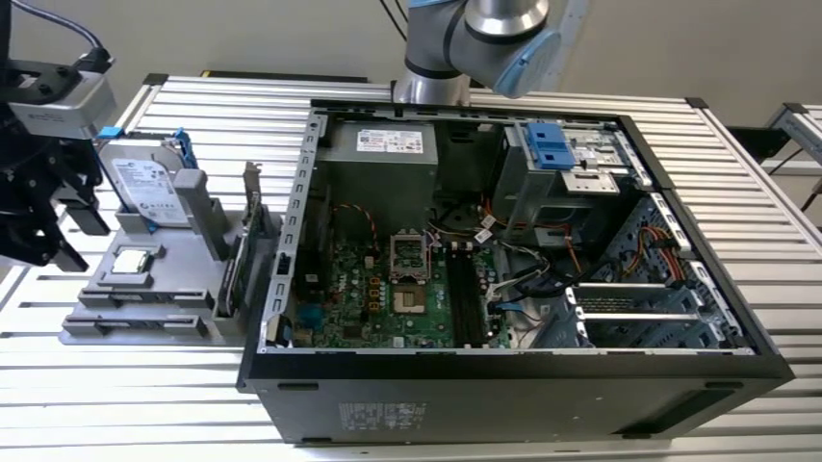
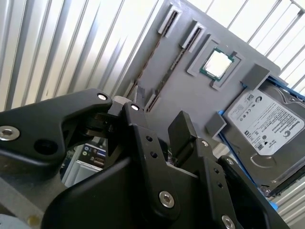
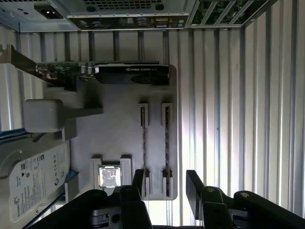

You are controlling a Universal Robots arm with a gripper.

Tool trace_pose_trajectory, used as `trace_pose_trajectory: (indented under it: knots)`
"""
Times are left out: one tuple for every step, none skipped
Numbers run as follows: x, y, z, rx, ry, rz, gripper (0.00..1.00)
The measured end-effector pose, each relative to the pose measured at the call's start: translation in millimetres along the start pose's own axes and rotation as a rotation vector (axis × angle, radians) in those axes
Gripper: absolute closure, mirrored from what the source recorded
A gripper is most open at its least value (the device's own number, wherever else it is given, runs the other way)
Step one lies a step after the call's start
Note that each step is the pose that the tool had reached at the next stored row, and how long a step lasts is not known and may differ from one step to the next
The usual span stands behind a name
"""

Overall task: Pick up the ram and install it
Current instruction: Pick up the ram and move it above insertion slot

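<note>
The claw [image 3: 166, 174] hangs spread and empty over the grey holder [image 3: 119, 129] on the table [image 3: 219, 119]. In the first wrist view, the near end of the ram [image 3: 167, 143] lies between its fingers [image 3: 193, 183]. The ram stands on edge in its slot, near the CPU chip [image 3: 108, 176]. This looks like the approach to pick-up, with nothing gripped yet. A sound grasp likely calls for descending squarely and closing on the stick's flat faces.

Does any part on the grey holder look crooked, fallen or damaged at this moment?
Nothing stands out. The hard drive, the CPU chip and the expansion card sit in their places on the grey holder. The ram stands straight in its narrow slot, with the open gripper over it.
</note>
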State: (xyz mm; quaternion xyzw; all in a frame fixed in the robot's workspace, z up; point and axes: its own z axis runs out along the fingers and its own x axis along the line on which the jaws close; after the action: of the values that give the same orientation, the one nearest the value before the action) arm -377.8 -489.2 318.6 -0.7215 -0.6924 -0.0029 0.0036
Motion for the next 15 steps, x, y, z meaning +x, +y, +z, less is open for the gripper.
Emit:
trace_pose_trajectory:
  knots:
    - [0.0,0.0,0.7,0.0004,0.0,0.0,0.0]
    - [0.0,0.0,1.3,0.0008,0.0,0.0,0.0]
    - [0.0,0.0,1.9,0.0013,-0.0001,0.0,0.0]
    - [0.0,0.0,2.5,0.0017,-0.0001,0.0,0.0]
    - [0.0,0.0,3.3,0.0021,-0.0001,0.0,0.0]
    - [0.0,0.0,4.0,0.0025,-0.0001,0.0,0.0]
    - [0.0,0.0,4.7,0.0029,-0.0001,0.0,0.0]
    - [-0.1,0.0,5.4,0.0033,-0.0002,0.0,0.0]
    - [-0.1,0.0,6.0,0.0035,-0.0001,0.0,0.0]
    - [-0.1,0.0,6.6,0.0037,-0.0001,0.0,0.0]
    - [-0.1,0.0,7.2,0.0039,-0.0001,0.0,0.0]
    - [-0.1,0.0,7.9,0.0043,-0.0002,0.0,0.0]
    - [-0.1,0.0,8.5,0.0046,-0.0002,0.0,0.0]
    - [-0.1,0.0,9.2,0.005,-0.0002,0.0,0.0]
    - [-0.1,0.0,9.9,0.0055,-0.0003,0.0,0.0]
